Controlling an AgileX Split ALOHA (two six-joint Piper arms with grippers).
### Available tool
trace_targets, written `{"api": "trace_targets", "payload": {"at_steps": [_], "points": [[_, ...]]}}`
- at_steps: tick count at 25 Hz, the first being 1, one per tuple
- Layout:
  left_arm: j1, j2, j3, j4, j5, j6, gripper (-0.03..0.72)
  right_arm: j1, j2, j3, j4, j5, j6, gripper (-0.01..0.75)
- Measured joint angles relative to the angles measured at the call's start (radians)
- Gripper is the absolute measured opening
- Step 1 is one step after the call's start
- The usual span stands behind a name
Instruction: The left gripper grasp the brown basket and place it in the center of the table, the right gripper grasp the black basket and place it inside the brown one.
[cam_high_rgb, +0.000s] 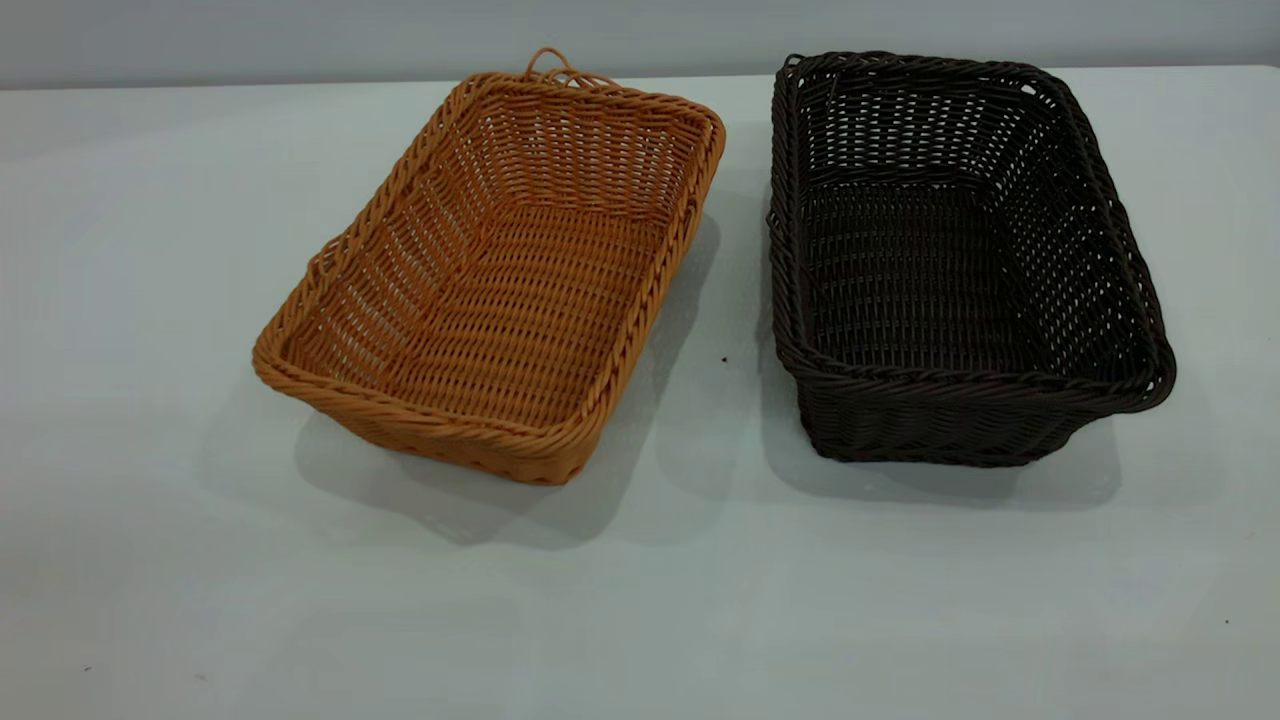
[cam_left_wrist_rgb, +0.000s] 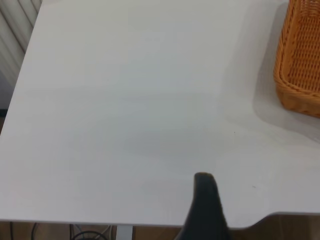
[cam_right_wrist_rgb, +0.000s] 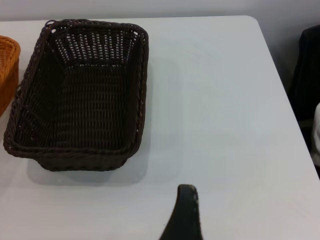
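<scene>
The brown basket (cam_high_rgb: 500, 270) stands empty on the table (cam_high_rgb: 150, 300), left of centre and turned at a slant. The black basket (cam_high_rgb: 950, 260) stands empty to its right, a small gap between them. Neither arm shows in the exterior view. My left gripper (cam_left_wrist_rgb: 205, 210) shows only as a dark tip over bare table near its edge, well apart from the brown basket (cam_left_wrist_rgb: 300, 60). My right gripper (cam_right_wrist_rgb: 184, 215) shows likewise over bare table, apart from the black basket (cam_right_wrist_rgb: 80, 95). A corner of the brown basket (cam_right_wrist_rgb: 7, 70) also shows in the right wrist view.
The table's edge (cam_left_wrist_rgb: 150, 222) with floor and cables below shows in the left wrist view. The table's far corner (cam_right_wrist_rgb: 252, 22) and a dark object (cam_right_wrist_rgb: 307, 75) beyond it show in the right wrist view. A small dark speck (cam_high_rgb: 724, 359) lies between the baskets.
</scene>
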Motion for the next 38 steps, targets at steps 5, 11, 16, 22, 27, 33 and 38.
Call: {"api": "trace_targets", "payload": {"at_steps": [5, 11, 16, 22, 27, 33, 38], "points": [[0.000, 0.000, 0.000, 0.000, 0.000, -0.002, 0.509, 0.000, 0.000, 0.000, 0.000, 0.000, 0.000, 0.590], [0.000, 0.172, -0.054, -0.013, -0.127, -0.005, 0.509, 0.000, 0.000, -0.004, -0.008, -0.018, 0.054, 0.590], [0.000, 0.467, -0.137, -0.078, -0.312, 0.038, 0.509, 0.000, 0.029, -0.024, -0.008, -0.078, 0.071, 0.590], [0.000, 0.838, -0.276, -0.082, -0.472, 0.101, 0.509, 0.000, 0.058, -0.025, -0.009, -0.092, 0.074, 0.590], [0.000, 1.128, -0.412, -0.133, -0.547, 0.112, 0.509, 0.000, 0.064, -0.025, -0.009, -0.095, 0.074, 0.590], [-0.065, 1.419, -0.557, -0.220, -0.587, 0.199, 0.509, 0.000, 0.154, -0.025, -0.009, -0.097, 0.074, 0.590], [-0.150, 1.613, -0.615, -0.225, -0.649, 0.232, 0.509, 0.000, 0.255, -0.025, -0.009, -0.104, 0.074, 0.590]]}}
